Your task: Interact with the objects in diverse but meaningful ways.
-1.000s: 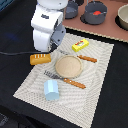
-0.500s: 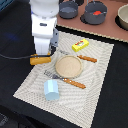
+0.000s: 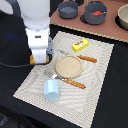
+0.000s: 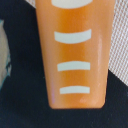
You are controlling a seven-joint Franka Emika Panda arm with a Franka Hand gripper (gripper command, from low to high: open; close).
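Observation:
The golden-brown bread loaf (image 4: pixel 72 55), with white slash marks, fills the wrist view and lies partly on the black table and partly at the mat's edge. In the exterior view only its ends show beside the white arm. My gripper (image 3: pixel 40 58) hangs right over the loaf; a fingertip shows at the wrist view's left edge. The yellow packet (image 3: pixel 80 45) lies on the mat's far side. A light-blue cup (image 3: pixel 51 90) stands on the mat's near part. Two grey pots (image 3: pixel 68 9) (image 3: pixel 91 16) stand at the back, one holding the red tomato (image 3: pixel 98 11).
A tan round plate (image 3: pixel 68 66) sits mid-mat on the striped placemat (image 3: pixel 95 90), with an orange-handled fork (image 3: pixel 74 82) in front of it and a knife (image 3: pixel 86 58) behind. A bowl (image 3: pixel 123 17) is at the exterior view's far right.
The arm has come down over the bread loaf, which now shows far less in the exterior view. Nothing else on the mat has moved.

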